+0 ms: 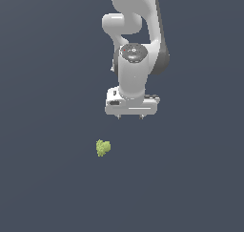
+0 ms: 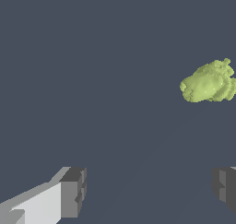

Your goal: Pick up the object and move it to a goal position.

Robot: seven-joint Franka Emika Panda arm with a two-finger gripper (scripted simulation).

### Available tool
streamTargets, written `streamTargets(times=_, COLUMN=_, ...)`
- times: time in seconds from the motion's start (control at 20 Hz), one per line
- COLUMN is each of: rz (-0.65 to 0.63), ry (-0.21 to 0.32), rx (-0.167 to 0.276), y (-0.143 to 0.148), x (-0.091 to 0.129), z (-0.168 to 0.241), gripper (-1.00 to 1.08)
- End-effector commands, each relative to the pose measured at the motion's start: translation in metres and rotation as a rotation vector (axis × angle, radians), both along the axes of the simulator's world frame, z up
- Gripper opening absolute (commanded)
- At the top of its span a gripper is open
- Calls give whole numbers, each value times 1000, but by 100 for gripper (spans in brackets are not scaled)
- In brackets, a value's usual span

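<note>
fingers (image 2: 150,191) spread wide, holding nothing, off to one side of the object (image 1: 103,148). risk on descent: missing or nudging the lumpy clump away unless centred first.

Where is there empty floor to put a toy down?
Nearly everywhere: the dark floor is bare on both sides of the exterior view. Only the middle is taken, by the yellow-green clump and the open end effector hanging near it.

My arm (image 1: 136,45) is glossy white with dark grey joint seams, and my gripper (image 2: 147,191) has white fingers tipped in grey pads (image 2: 73,191). The object (image 1: 103,148) is mottled yellow-green against a plain slate-blue floor (image 1: 43,131).
</note>
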State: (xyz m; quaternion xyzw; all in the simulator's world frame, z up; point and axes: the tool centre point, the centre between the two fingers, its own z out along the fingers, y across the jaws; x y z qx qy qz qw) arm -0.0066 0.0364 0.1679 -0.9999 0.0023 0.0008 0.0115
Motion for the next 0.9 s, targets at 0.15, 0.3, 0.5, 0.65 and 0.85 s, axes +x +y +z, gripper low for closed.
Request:
streamTargets(times=0.15, rz=13, ry=0, rx=-4, y=3, x=-1, z=2, gripper=100)
streamTargets(times=0.3, rz=47, ry=1, rx=-14, y=11, x=-2, z=8, gripper=100)
streamTargets(times=0.5, rz=63, ry=1, rx=-19, y=15, x=-3, z=11, gripper=100)
streamTargets(times=0.65, rz=62, ry=1, rx=-18, y=13, x=-2, z=10, gripper=100)
streamTargets(times=0.85, rz=74, ry=1, rx=-18, y=9, x=2, z=7, gripper=100)
